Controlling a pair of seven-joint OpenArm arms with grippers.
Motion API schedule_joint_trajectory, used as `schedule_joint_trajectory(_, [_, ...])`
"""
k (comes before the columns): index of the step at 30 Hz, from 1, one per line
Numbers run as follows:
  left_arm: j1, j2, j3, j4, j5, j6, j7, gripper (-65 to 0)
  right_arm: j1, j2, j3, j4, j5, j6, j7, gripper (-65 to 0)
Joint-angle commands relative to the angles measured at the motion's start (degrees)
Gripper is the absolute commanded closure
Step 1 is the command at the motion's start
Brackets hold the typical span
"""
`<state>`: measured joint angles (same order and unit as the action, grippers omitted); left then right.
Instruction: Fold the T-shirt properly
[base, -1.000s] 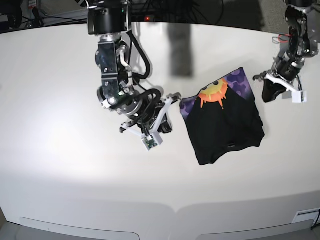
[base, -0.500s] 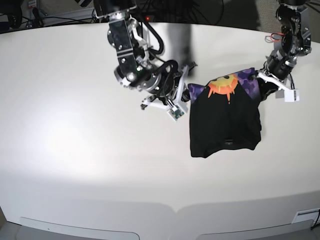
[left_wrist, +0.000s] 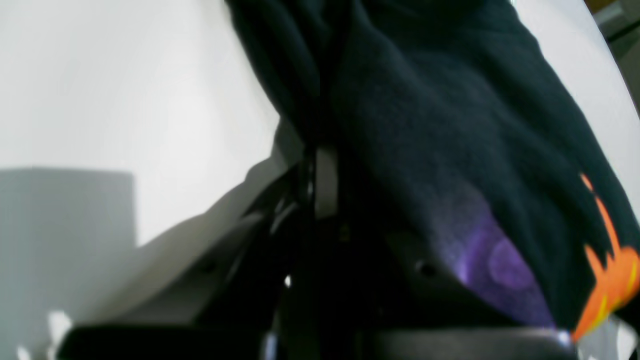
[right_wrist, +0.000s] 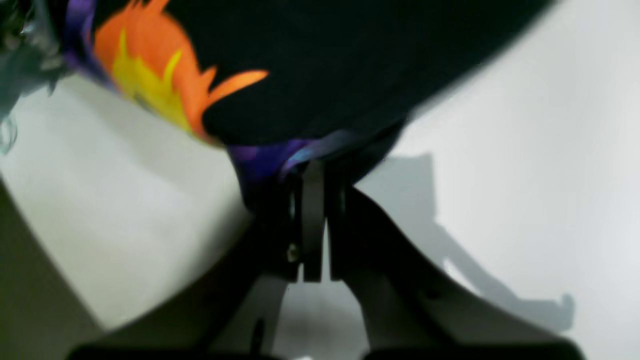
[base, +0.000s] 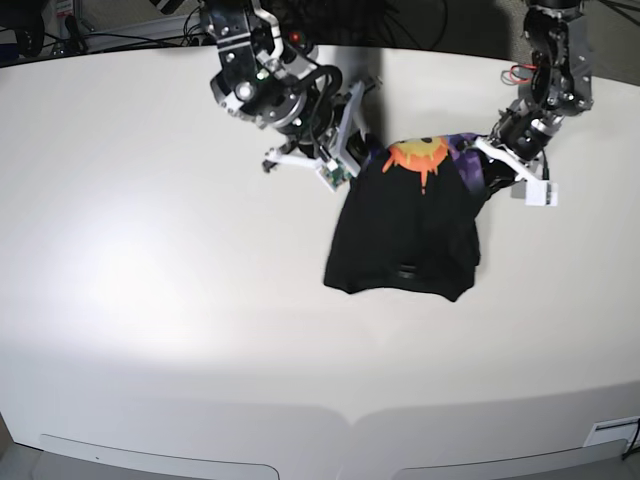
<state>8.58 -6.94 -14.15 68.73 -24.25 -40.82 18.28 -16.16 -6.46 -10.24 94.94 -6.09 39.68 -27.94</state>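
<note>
Now, in the left wrist view, the left gripper (left_wrist: 320, 165) has its jaws pinching a black corner of the T-shirt (left_wrist: 450, 125). In the right wrist view, the right gripper (right_wrist: 312, 175) pinches the purple printed edge. In the base view both arms have carried the shirt's far edge mainly sideways, toward the picture's left, since a second ago; its lower hem now drags near the middle. That suggests a move to lay it flat. Open desk lies in front and left; the back edge is close.
</note>
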Motion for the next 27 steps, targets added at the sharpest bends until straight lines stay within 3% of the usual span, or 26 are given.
schedule_joint_trajectory(1, [0.76, -0.02, 0.39, 0.31, 3.17, 0.82, 5.09, 0.0, 0.02, 0.13, -0.24, 1.2, 0.68, 0.32, 1.57, 0.0])
schedule_joint_trajectory(9, [2.8, -1.77, 0.37, 6.56, 2.49, 0.82, 8.72, 0.0, -1.03, 5.31, -0.17, 6.51, 0.68, 0.32, 1.25, 0.0])
schedule_joint_trajectory(14, [7.67, -3.89, 0.31, 14.95, -0.74, 0.82, 8.72, 0.0, -1.07, 6.05, 1.09, 10.4, 0.72, 0.32, 0.07, 0.0])
schedule_joint_trajectory(16, [9.86, -4.87, 0.26, 18.86, -0.87, 1.16, 8.72, 0.0, -1.14, 6.03, 1.88, 12.35, 1.33, 0.32, -1.92, 0.0])
schedule_joint_trajectory(21, [16.61, -8.2, 0.26, 28.11, -0.87, 5.9, 8.68, 0.0, -3.8, 6.01, 5.46, 20.22, 9.84, 0.32, -11.87, 0.0])
schedule_joint_trajectory(27, [25.68, -11.37, 0.26, 34.47, -0.9, 9.4, 8.68, 0.0, -12.74, 6.03, 12.15, 29.68, 11.3, 0.32, -18.88, 0.0])
